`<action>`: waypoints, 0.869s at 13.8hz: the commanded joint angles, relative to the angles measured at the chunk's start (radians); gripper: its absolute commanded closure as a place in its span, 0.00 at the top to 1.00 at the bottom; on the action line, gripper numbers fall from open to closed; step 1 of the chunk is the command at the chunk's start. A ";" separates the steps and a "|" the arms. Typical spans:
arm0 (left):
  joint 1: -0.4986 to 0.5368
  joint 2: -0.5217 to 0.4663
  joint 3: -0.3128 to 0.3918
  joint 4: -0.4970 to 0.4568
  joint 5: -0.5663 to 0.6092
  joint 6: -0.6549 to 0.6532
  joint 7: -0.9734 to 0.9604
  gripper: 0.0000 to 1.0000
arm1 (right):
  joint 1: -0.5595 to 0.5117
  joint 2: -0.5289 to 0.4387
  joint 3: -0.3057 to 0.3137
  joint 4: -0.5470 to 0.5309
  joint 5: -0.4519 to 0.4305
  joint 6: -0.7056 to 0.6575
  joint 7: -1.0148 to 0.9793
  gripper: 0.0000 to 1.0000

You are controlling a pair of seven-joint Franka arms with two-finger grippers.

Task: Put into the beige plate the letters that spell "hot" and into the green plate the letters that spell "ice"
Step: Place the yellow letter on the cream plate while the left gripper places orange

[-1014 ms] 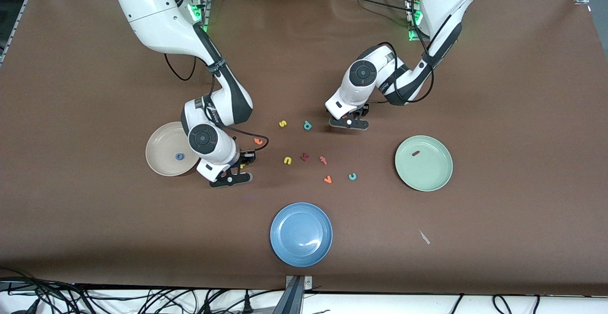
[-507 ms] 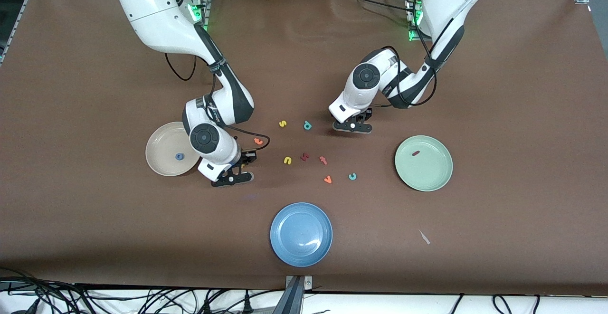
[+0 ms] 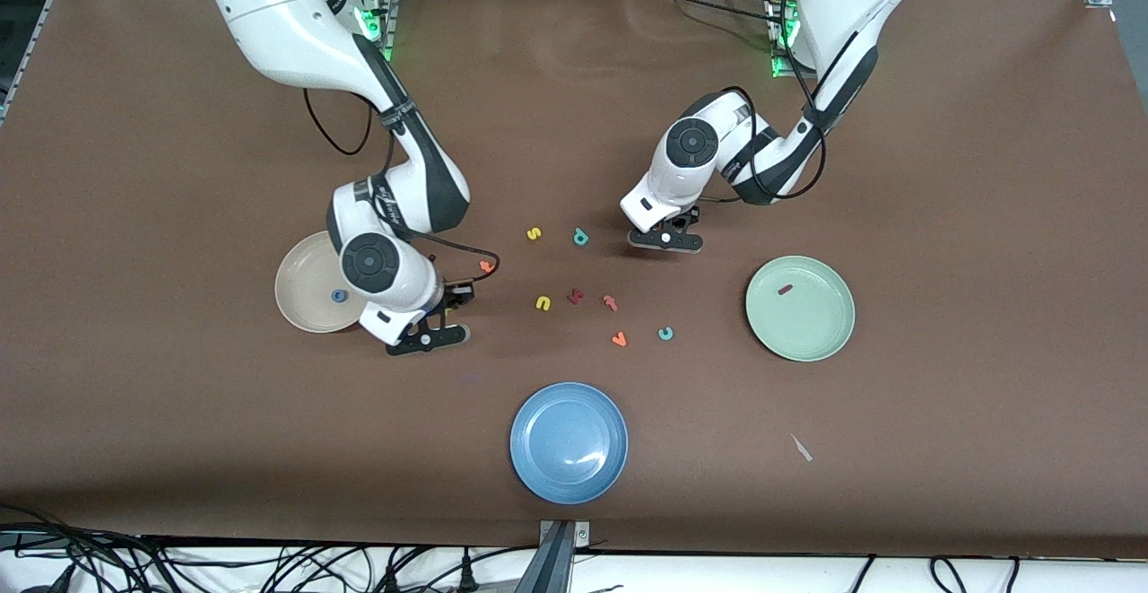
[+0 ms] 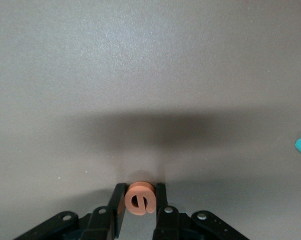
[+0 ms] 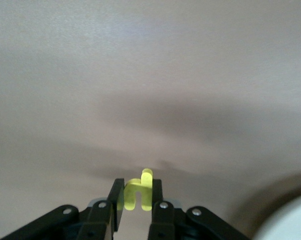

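Note:
My left gripper (image 3: 665, 239) is shut on the orange "e" (image 4: 139, 200), low over the table beside the teal "p". My right gripper (image 3: 429, 337) is shut on the yellow "h" (image 5: 140, 196), just off the edge of the beige plate (image 3: 305, 306). That plate holds the blue "o" (image 3: 339, 296). The green plate (image 3: 807, 333), toward the left arm's end, holds the dark red "i" (image 3: 785, 289). The orange "t" (image 3: 487, 265) and the teal "c" (image 3: 665, 334) lie loose on the table.
Loose letters lie mid-table: a yellow "s" (image 3: 534, 234), teal "p" (image 3: 580, 237), yellow "u" (image 3: 543, 303), a dark red letter (image 3: 576, 296), a pinkish "f" (image 3: 610, 302) and an orange "v" (image 3: 619, 338). A blue plate (image 3: 569, 476) sits nearest the front camera.
My left gripper has shut on the "e". My right gripper has drawn the "h" off its spot on the table and shifted a little toward the beige plate.

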 commanded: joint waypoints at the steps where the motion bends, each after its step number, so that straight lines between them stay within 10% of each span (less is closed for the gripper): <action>1: 0.000 -0.017 0.003 -0.002 0.032 -0.002 -0.016 0.17 | -0.006 -0.117 -0.030 -0.127 0.018 -0.012 -0.101 0.09; 10: 0.148 -0.136 0.003 0.016 0.012 -0.088 0.279 0.19 | -0.030 -0.225 -0.194 -0.376 0.052 0.129 -0.543 0.11; 11: 0.168 -0.145 0.013 0.016 0.009 -0.088 0.345 0.19 | -0.035 -0.218 -0.194 -0.375 0.058 0.137 -0.597 0.30; 12: 0.179 -0.148 0.032 0.016 0.003 -0.088 0.419 0.19 | -0.032 -0.218 -0.191 -0.367 0.067 0.129 -0.602 0.76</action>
